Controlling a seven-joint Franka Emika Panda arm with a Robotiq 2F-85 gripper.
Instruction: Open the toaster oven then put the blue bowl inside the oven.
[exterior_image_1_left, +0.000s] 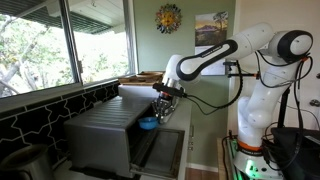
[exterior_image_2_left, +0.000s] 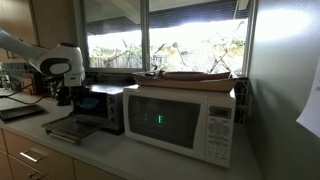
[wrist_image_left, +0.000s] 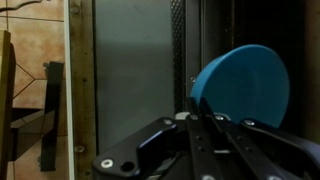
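The blue bowl (wrist_image_left: 245, 85), smooth and round, hangs tilted at the toaster oven's (exterior_image_1_left: 105, 130) open front. The gripper (wrist_image_left: 196, 110) pinches its rim at 8 o'clock. The white arm (exterior_image_1_left: 215, 55) bends downward over the ribbed grey metal box, whose door (exterior_image_1_left: 160, 150) is dropped flat.

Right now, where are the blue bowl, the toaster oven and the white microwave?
blue bowl (wrist_image_left: 245, 85): wrist view, its round face.
toaster oven (exterior_image_1_left: 103, 120): an exterior view, its ribbed grey casing.
white microwave (exterior_image_2_left: 165, 121): an exterior view, its door window.
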